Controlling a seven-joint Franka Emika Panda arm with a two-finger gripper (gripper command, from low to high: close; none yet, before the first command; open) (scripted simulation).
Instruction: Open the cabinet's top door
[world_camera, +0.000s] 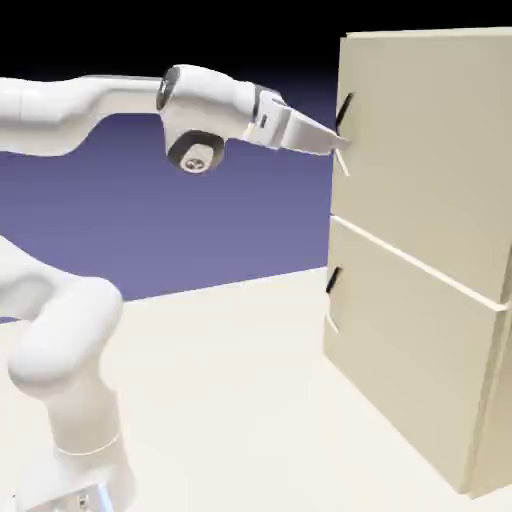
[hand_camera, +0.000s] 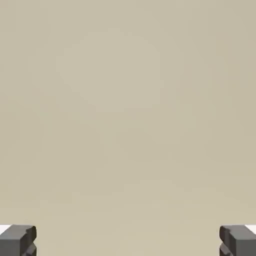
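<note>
On your right the cabinet (world_camera: 430, 250) stands on the worktop (world_camera: 230, 400), its top door (world_camera: 430, 130) shut, filling the hand view with plain beige. Your arm (world_camera: 60, 100) reaches level toward it. Your fingers (world_camera: 338, 150) are spread wide, holding nothing, tips at the middle of the handle (world_camera: 344, 108). Close now and you'd likely pinch air or scrape the panel, since the bar isn't between them. No writing or labels are visible anywhere.
</note>
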